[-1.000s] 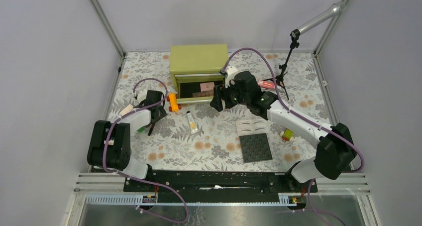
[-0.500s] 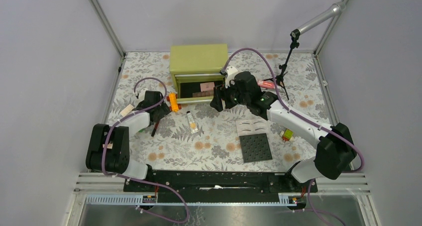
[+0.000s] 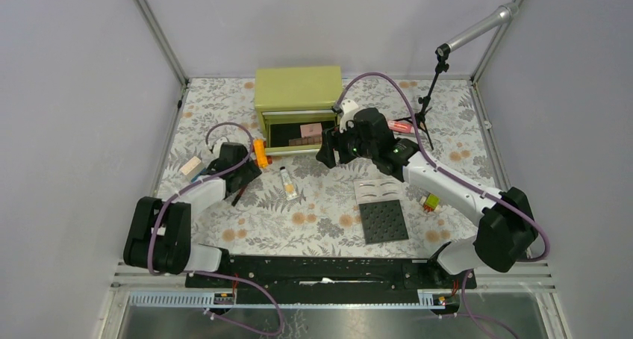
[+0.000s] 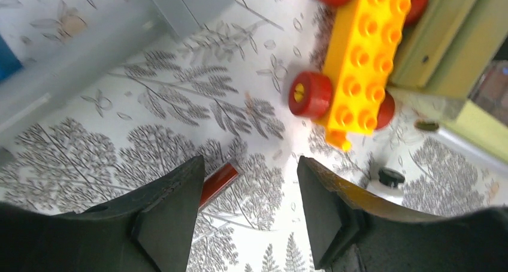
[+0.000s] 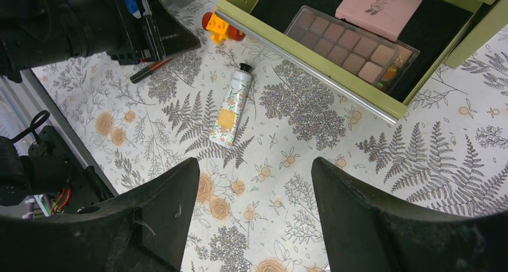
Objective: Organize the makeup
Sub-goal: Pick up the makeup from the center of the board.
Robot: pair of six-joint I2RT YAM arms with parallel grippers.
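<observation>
My left gripper is open and low over the table, with a red pencil lying just beside its left finger. The pencil also shows in the right wrist view. The cream tube with black cap lies on the table between the arms, and it shows in the right wrist view too. My right gripper is open and empty, hovering in front of the open green drawer. The drawer holds a pink square compact and a palette. A pink-red tube lies behind the right arm. A peach sponge lies at far left.
An orange toy car sits against the drawer's left corner. A dark studded plate and a stencil card lie right of centre. A small toy and a microphone stand are at the right.
My left gripper has swung right and forward, toward the toy car and the cream tube. The right arm has barely moved.
</observation>
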